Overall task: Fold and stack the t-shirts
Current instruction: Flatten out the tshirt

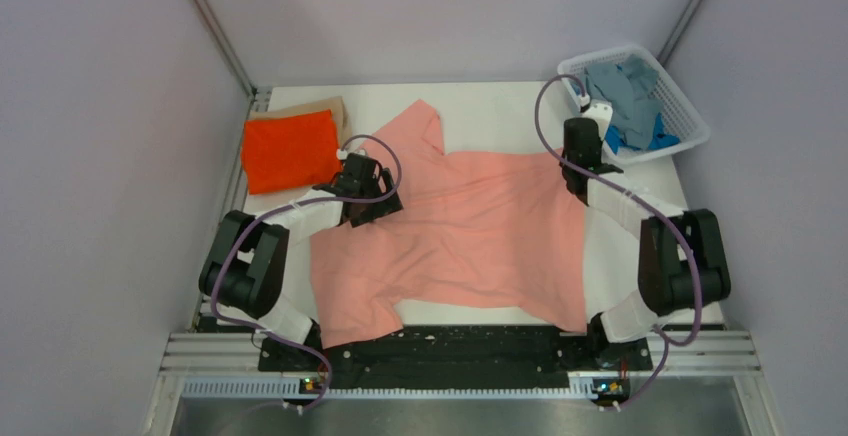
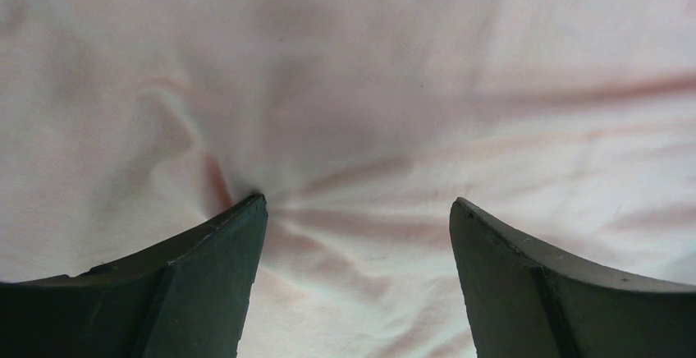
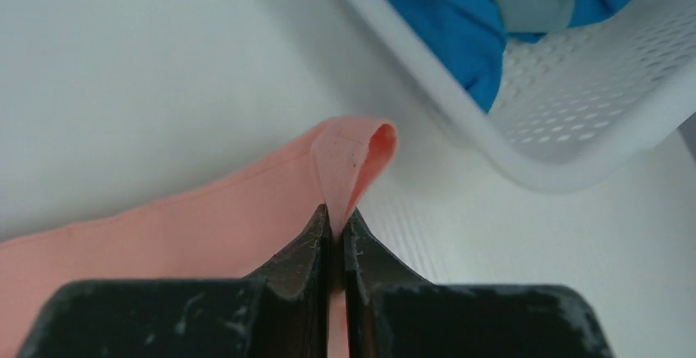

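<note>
Near edge: salmon pink shirt (image 1: 470, 226) lies spread open across the middle of the bench (image 1: 490, 104), one sleeve reaching the near edge. It is wrinkled, with no fold in it yet.
Left pincer (image 2: 357, 206): fingers apart, tips pressed down on the left part of the salmon shirt. The cloth puckers at one fingertip (image 2: 246, 210). Nothing is clamped.
Right pincer (image 3: 336, 214): fingers together, clamped on a hemmed corner at the shirt's far right edge. The hem curls over just past the tips, close beside the basket.
Far left: orange shirt (image 1: 290, 151) is folded into a neat rectangle and lies on top of the tan shirt (image 1: 322, 106), of which only the far edge shows.
Far right: white mesh basket (image 1: 698, 132) holds the grey shirt (image 1: 620, 91) and the blue shirt (image 1: 658, 140), both crumpled.
Progress (judgement): two of five are folded and stacked. The third is laid out, with its first fold pending. Two more wait in the basket, so the task is under half done.
Left to do (judgement): fold the salmon shirt and put it on the orange one, then repeat for the grey and the blue.
</note>
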`<action>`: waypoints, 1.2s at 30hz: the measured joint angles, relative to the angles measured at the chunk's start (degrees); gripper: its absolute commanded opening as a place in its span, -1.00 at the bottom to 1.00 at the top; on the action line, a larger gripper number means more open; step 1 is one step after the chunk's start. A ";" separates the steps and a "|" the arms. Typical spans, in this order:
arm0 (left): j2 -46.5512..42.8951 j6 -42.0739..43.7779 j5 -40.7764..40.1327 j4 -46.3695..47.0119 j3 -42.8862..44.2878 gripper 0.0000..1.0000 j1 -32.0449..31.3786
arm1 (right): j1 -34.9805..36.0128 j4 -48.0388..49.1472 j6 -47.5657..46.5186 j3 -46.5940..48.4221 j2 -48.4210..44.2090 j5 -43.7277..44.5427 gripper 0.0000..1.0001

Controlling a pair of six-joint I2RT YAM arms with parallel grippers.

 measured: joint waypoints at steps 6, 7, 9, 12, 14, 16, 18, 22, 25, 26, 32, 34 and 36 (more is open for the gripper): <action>-0.33 0.00 -0.09 -0.72 -0.02 0.74 0.20 | -2.19 -4.02 -4.17 12.83 11.34 10.47 -0.18; -0.42 0.00 -0.09 -0.92 -0.02 0.74 0.22 | -2.01 -5.16 -4.33 13.35 11.32 12.52 0.04; -0.90 0.00 -0.04 -1.81 -0.04 0.74 0.26 | -1.99 -6.95 -3.82 13.79 10.73 14.88 0.30; -2.34 0.07 1.29 -3.04 -0.22 0.72 0.37 | -1.99 -10.64 -2.97 13.55 8.31 15.13 0.51; -4.15 0.24 3.04 -3.39 -0.22 0.73 0.39 | -1.99 -11.78 -1.81 12.22 5.11 13.11 0.65; -5.88 0.39 4.39 -3.26 -0.17 0.74 0.39 | -1.99 -12.20 -0.68 9.84 0.44 9.35 0.83; -7.21 0.85 5.81 -3.21 0.44 0.74 0.39 | -1.99 -11.47 0.35 7.08 -4.48 3.78 0.86; -5.35 2.01 8.57 -2.45 6.19 0.74 0.39 | -1.99 -6.95 3.72 -0.85 -13.03 -11.02 0.89; 0.33 2.27 10.49 -1.70 14.25 0.73 0.39 | -1.99 -3.30 6.38 -7.43 -15.34 -20.96 0.89; 3.32 2.32 11.30 -0.96 17.90 0.73 0.39 | -1.99 -2.67 7.10 -9.75 -15.61 -23.89 0.89; 20.81 2.51 12.00 1.90 34.42 0.73 0.39 | -1.99 -2.99 9.44 -16.72 -17.90 -30.08 0.90; 26.25 2.97 11.28 1.51 39.39 0.73 0.39 | -1.99 -2.21 9.77 -17.27 -19.39 -30.58 0.90; 31.63 3.41 10.47 0.87 44.65 0.73 0.42 | -1.99 -0.98 9.81 -17.33 -20.24 -30.80 0.90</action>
